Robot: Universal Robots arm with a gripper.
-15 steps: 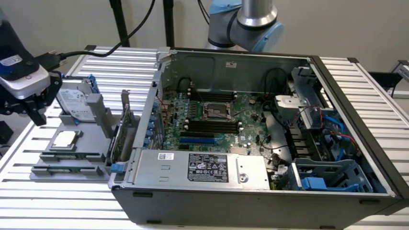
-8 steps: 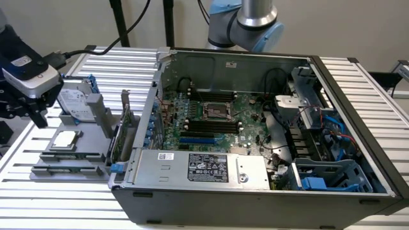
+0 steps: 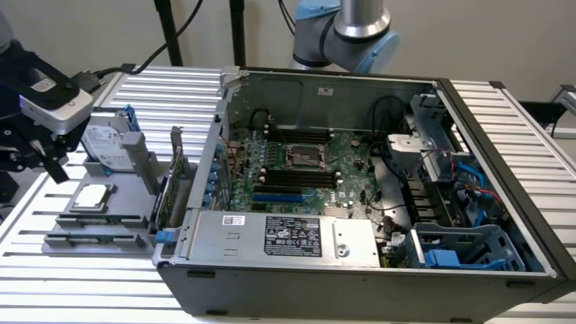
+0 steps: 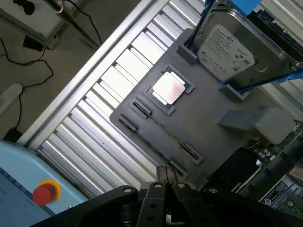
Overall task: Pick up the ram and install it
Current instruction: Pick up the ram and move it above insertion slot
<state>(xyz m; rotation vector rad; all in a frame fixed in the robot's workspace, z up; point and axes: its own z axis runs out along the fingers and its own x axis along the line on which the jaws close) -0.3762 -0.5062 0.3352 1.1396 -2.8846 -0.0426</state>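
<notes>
The ram (image 3: 101, 220) is a thin greenish stick standing on edge in a holder at the front of the grey fixture plate (image 3: 121, 196), at the exterior view's left. From the wrist it is just a fine line (image 4: 163, 133) between two end clips. My gripper (image 3: 51, 172) hangs above the plate's left edge, higher than the ram and apart from it. Its fingers (image 4: 166, 177) are pressed together with nothing between them. The open computer case (image 3: 360, 270) holds the motherboard with black memory slots (image 3: 299, 177).
On the plate are also a silver hard drive (image 4: 227, 52) in a blue frame, a square processor chip (image 4: 168, 88) and an upright expansion card (image 3: 174, 182). A second stick holder (image 3: 90, 238) sits in front. A red stop button (image 4: 44, 193) is beside the slatted table (image 3: 81, 283).
</notes>
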